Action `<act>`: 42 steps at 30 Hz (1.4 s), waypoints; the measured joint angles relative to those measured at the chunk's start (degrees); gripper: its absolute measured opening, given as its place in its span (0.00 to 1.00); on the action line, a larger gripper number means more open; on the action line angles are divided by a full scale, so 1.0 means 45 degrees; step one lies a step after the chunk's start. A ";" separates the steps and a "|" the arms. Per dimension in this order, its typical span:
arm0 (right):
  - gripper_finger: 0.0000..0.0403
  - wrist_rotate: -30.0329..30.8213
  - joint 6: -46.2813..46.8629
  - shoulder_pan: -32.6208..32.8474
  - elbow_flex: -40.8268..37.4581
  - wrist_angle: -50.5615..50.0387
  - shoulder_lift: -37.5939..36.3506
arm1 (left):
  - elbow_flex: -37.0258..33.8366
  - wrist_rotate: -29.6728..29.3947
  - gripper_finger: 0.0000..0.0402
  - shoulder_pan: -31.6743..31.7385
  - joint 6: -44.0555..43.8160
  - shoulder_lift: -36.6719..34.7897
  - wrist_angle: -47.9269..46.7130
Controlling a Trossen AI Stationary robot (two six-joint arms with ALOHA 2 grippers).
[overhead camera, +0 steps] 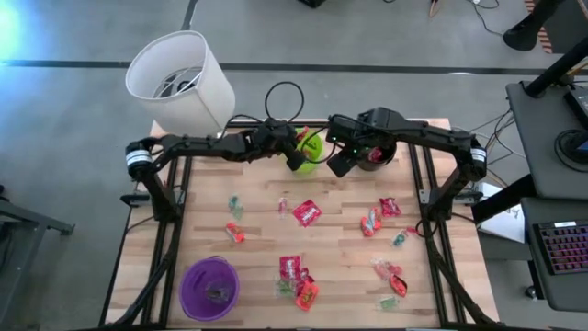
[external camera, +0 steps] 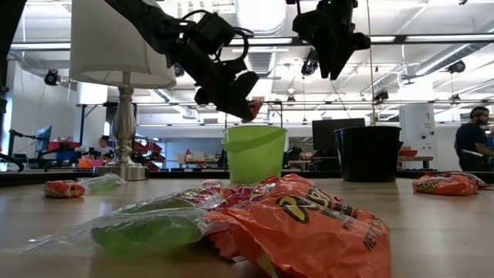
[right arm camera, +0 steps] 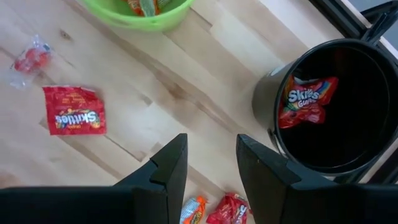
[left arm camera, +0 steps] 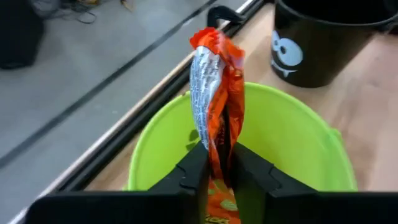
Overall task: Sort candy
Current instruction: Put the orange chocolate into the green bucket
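My left gripper (left arm camera: 221, 155) is shut on an orange candy packet (left arm camera: 214, 81) just above the mouth of the green cup (left arm camera: 298, 143), at the table's far middle (overhead camera: 310, 147). My right gripper (right arm camera: 211, 149) hangs open over bare wood beside the black cup (right arm camera: 329, 112), with nothing between its fingers. A red Skittles packet (right arm camera: 308, 99) lies inside the black cup. Candy (right arm camera: 143, 6) also lies in the green cup. More candy (overhead camera: 307, 213) is scattered flat on the table. My left gripper pinches the orange packet between its two fingers, near one end (left arm camera: 219, 168). The rest of the crumpled packet sticks out past the fingertips. The fingers slant down from the table's left toward the green cup. The packet (external camera: 255, 108) is lifted clear, over the cup's rim.
A purple cup (overhead camera: 209, 287) stands at the near left. A white lamp (overhead camera: 179, 78) stands at the far left corner. Loose candy lies at the near middle (overhead camera: 296, 276) and the right (overhead camera: 377, 219). An orange packet and a green one (external camera: 293, 224) lie close to the low camera.
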 joint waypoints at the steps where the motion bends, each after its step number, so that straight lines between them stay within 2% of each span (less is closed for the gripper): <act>1: 0.33 -0.0005 0.0000 0.0037 0.0000 -0.0063 -0.0005 | 0.0000 0.0314 0.14 0.0036 -0.0124 0.0000 0.0001; 6: 0.34 0.0000 0.0000 0.0170 0.0000 -0.0160 -0.0005 | 0.0000 0.0620 0.24 0.0031 -0.0167 -0.0029 0.0010; 10: 0.34 0.0001 0.0168 0.0322 0.0000 -0.0313 -0.0020 | 0.0199 0.0626 0.28 0.0025 -0.0172 -0.0080 -0.0572; 13: 0.35 0.0005 0.0570 0.0582 0.0000 -0.0678 -0.0048 | 0.1203 0.0752 0.29 0.0007 -0.0151 -0.0087 -0.2348; 16: 0.35 0.0004 0.1017 0.0982 0.0005 -0.1086 -0.0095 | 0.2490 0.0785 0.29 -0.0027 0.0689 -0.0092 -0.4079; 21: 0.35 0.0015 0.2416 0.2073 0.0005 -0.1459 -0.0170 | 0.4140 0.0785 0.29 -0.0178 0.2345 -0.0112 -0.5345; 25: 0.35 0.0226 0.3551 0.3227 -0.0007 -0.1527 -0.0182 | 0.4585 0.0920 0.29 -0.0210 0.2979 -0.0117 -0.6479; 29: 0.35 0.0851 0.4850 0.4222 -0.0219 -0.1816 -0.0194 | 0.4585 0.1754 0.29 -0.0192 0.3179 -0.0136 -0.6938; 35: 0.35 0.0898 0.6941 0.5197 -0.1780 -0.1775 -0.0194 | 0.4556 0.3067 0.29 -0.0221 0.3327 -0.0358 -0.8199; 38: 0.35 0.0812 0.7621 0.5419 -0.2991 -0.1520 -0.0179 | 0.4558 0.3100 0.29 -0.0219 0.3818 -0.0720 -0.8451; 42: 0.35 0.0234 0.7907 0.5511 -0.4223 -0.0099 -0.0192 | 0.4561 0.3097 0.29 -0.0212 0.4088 -0.1298 -0.8507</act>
